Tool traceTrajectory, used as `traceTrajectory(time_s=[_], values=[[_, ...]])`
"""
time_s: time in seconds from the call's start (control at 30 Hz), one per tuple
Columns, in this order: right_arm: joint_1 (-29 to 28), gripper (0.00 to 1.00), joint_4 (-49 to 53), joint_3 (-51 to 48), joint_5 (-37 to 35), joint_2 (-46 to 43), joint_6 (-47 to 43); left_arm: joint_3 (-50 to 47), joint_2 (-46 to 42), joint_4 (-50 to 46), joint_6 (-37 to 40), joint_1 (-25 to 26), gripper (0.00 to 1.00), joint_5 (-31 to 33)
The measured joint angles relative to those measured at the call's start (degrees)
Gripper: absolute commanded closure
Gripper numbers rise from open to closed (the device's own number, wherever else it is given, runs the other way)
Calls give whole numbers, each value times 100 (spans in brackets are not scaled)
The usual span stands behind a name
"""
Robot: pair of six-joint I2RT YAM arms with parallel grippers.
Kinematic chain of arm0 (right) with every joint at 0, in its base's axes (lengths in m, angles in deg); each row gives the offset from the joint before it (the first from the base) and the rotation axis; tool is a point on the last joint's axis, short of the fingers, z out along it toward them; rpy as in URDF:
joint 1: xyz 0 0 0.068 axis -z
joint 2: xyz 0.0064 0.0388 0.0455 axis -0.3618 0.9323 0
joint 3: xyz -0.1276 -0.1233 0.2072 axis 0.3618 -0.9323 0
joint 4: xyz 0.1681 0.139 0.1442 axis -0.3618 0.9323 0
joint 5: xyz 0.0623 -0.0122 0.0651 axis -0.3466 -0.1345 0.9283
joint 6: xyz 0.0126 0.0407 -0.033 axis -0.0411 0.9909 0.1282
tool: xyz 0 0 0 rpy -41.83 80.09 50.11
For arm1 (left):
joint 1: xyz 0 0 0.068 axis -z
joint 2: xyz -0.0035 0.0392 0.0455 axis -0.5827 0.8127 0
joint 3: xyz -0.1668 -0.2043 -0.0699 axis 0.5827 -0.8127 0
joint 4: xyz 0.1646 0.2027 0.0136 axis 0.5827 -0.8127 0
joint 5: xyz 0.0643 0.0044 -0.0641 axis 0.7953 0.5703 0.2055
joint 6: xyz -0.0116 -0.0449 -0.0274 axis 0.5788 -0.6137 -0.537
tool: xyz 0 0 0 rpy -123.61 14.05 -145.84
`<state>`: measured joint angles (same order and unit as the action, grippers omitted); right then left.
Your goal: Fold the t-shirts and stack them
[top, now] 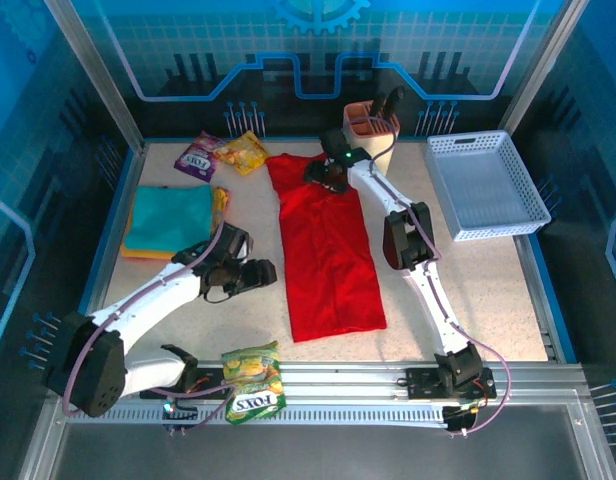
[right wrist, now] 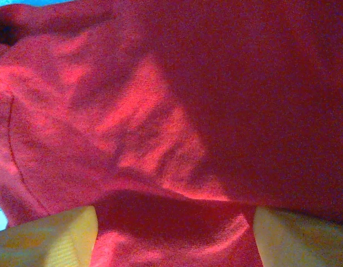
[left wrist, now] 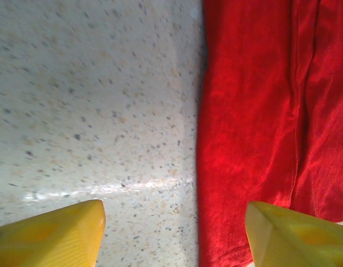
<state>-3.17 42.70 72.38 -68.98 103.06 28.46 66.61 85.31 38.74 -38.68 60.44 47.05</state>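
**A:** What are your claws doing?

**B:** My left claw (left wrist: 174, 222) is spread wide and empty, low over the table (left wrist: 93, 111). One finger is above the long edge of the red t-shirt (top: 323, 250). My right claw (right wrist: 174, 233) is spread just as wide over the shirt's far end, gripping nothing. I can't tell whether the tips touch the cloth.

**A:** And the other shirts?

**B:** The teal t-shirt (top: 168, 215) lies folded near the table's left edge, well apart from the red one.
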Motion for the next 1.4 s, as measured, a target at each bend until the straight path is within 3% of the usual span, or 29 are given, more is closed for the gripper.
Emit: traceTrajectory(time_s=[0.23, 0.37, 0.7, 0.73, 0.9, 0.93, 1.1, 1.4], values=[[-83, 17, -291, -483, 114, -258, -170, -470, -7, 273, -466, 553, 39, -380], [-234, 1, -343, -1596, -13, -1005, -562, -824, -125, 501, -1023, 837, 43, -584], [-422, 0, -365, -3884, -511, -3477, -1276, -883, -138, 791, -2107, 1709, 47, -717], [-389, 1, -376, -4089, -525, -3703, -1294, -883, -136, 804, -2201, 1808, 48, -715], [-175, 30, -442, -5836, -483, -5066, -1285, -935, -74, 831, -2632, 2253, 52, -708], [-127, 32, -450, -6155, -435, -5276, -1250, -964, -68, 844, -2704, 2308, 53, -702], [168, 33, -415, -7864, 81, -6264, -1163, -1051, -7, 894, -3027, 2616, 55, -608], [195, 41, -365, -9794, 557, -7455, -887, -1187, 442, 1443, -3373, 2752, 60, -494]])
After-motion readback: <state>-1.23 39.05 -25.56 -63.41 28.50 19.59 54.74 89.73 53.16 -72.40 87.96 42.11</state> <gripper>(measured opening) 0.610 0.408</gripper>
